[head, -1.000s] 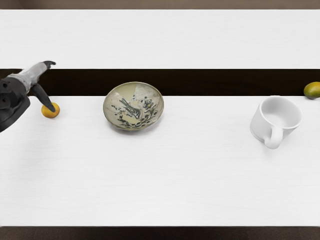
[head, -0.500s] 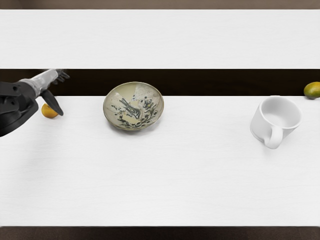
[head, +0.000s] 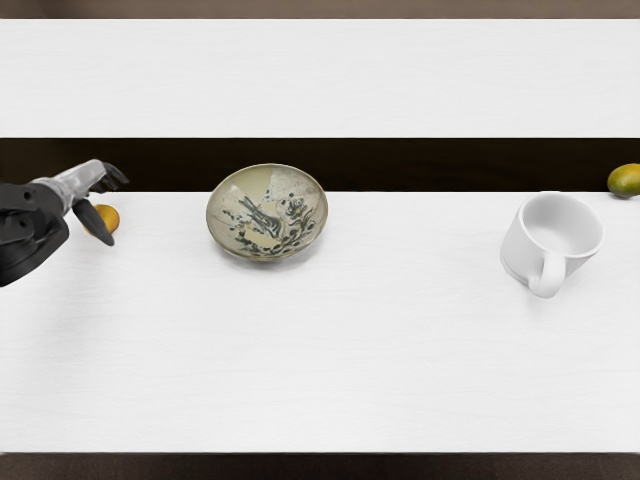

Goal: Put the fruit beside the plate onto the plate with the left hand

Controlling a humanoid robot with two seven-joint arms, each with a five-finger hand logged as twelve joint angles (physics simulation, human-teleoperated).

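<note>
Right, so the orange fruit sits on the white table near its far edge, at the left, just beside the left hand and partly tucked behind its thumb. It's well left of the patterned plate w/ bare tabletop between them, so not on the plate. The fruit shows betw. the dark thumb, which points down and to the right, and the grey fingers, which stretch out up and to the right above it. The hand is spread wide, thumb well apart from the fingers, and it isn't closed round anything. Whether the thumb actually touches the fruit I can't tell from here. The arm comes in low from the left edge, its dark wrist and forearm cut off by the frame, approx. level w/ the plate. Only the right part of the fruit is visible; the rest is behind the thumb. Fingertips are small and dark against the dark gap behind the table, hard to count. Far right: a white mug upright w/ handle toward me, and a greenish fruit cut off by the right edge.
</note>
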